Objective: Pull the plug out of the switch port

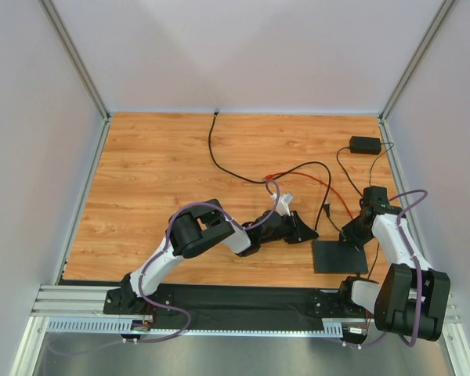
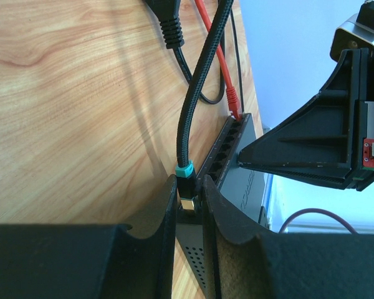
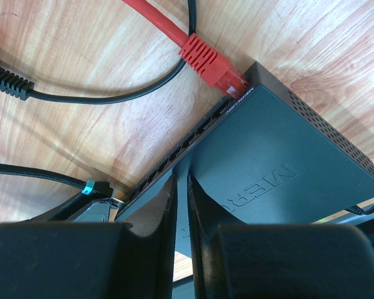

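Note:
The switch (image 1: 339, 256) is a thin flat black box near the table's front right. Its port row (image 2: 227, 146) faces the back of the table, and its top (image 3: 287, 168) fills the right wrist view. A black braided cable ends in a plug with a teal band (image 2: 184, 176) and a bare metal tip at the near end of the port row. It also shows in the right wrist view (image 3: 92, 187). My left gripper (image 2: 188, 187) is shut on this plug; from above it (image 1: 303, 227) sits at the switch's left edge. My right gripper (image 3: 181, 177) is shut, its tips resting on the switch's top (image 1: 352, 235).
A red network cable's plug (image 3: 210, 62) sits in the port at the far end of the row (image 2: 234, 103). A black power cable with a ribbed plug (image 2: 168, 25) loops across the wood. A small black adapter brick (image 1: 365, 145) lies at the back right. Grey walls enclose the table.

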`<move>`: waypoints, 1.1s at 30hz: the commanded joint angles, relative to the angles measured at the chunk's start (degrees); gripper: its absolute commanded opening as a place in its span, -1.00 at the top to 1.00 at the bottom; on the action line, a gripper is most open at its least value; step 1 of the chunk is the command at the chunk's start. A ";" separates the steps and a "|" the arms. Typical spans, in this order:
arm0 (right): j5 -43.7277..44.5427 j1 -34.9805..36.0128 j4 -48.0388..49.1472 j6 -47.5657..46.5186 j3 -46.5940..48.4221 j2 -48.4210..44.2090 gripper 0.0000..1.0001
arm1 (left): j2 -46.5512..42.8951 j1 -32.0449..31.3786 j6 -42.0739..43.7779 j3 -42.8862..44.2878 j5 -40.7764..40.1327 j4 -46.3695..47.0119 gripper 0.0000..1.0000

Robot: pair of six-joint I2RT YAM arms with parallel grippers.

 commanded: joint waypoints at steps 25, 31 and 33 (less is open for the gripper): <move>2.43 0.37 2.38 -0.40 -2.37 2.08 0.75 | 1.68 2.38 -1.16 -0.33 3.09 -0.36 0.28; 1.90 0.37 2.91 -0.22 -2.54 2.25 0.75 | 1.60 1.68 -1.33 -1.38 3.80 0.07 0.19; 1.81 0.37 2.82 -0.31 -2.46 2.34 0.75 | 1.86 1.41 -1.34 -1.30 4.15 0.25 0.18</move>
